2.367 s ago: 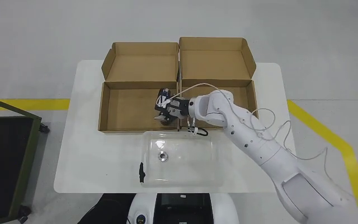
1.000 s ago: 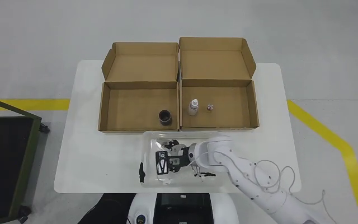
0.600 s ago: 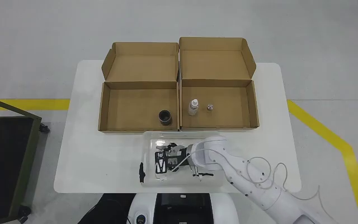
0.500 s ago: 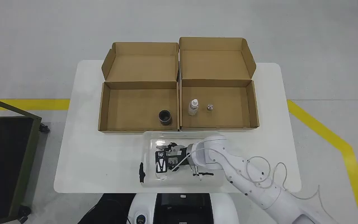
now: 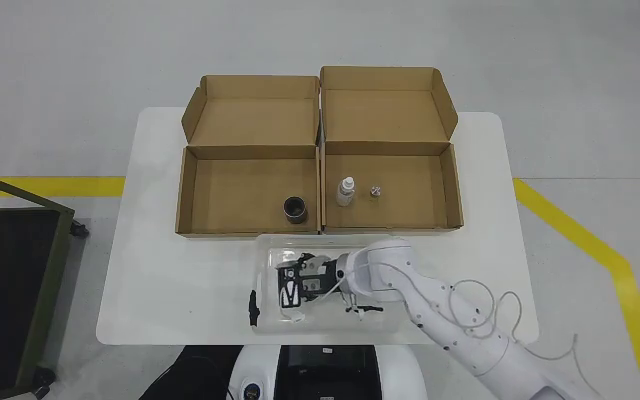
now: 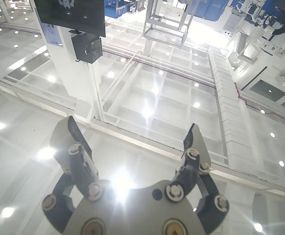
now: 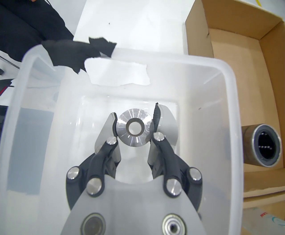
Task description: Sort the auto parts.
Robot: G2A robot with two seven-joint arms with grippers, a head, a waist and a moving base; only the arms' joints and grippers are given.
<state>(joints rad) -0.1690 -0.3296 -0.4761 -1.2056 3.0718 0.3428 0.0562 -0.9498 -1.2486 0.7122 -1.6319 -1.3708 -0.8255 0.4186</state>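
Top view: a white table (image 5: 170, 260) stands on a pale grey floor (image 5: 100, 60) marked with a yellow line (image 5: 560, 225). A dark cart (image 5: 30, 285) sits at the frame's left edge. Two open cardboard boxes lie side by side across the upper middle. The left box (image 5: 215, 195) holds a dark cylindrical bearing (image 5: 294, 208) in its lower right corner. The right box (image 5: 420, 195) holds a small white bottle (image 5: 345, 190) with a tiny part (image 5: 376, 189) just beside it. Below them, at lower centre, is a clear plastic bin (image 5: 385, 243), and the right gripper (image 5: 292, 288) reaches into its left half.

Left wrist view: the left gripper (image 6: 131, 124) points up at a white gridded ceiling (image 6: 178, 93) dotted with lights. A black screen (image 6: 69, 15) hangs at upper left. The jaws are spread wide with nothing between them.

Right wrist view: at the frame's centre, inside the bin, the jaws are drawn in against both sides of a silver disc (image 7: 134, 138) with a round centre hole. I cannot tell whether it rests on the bin floor. A scrap of black tape (image 7: 73, 53) clings to the bin's rim at upper left, and the white table shows beyond it. The bearing stands upright at the right edge, in the cardboard box.
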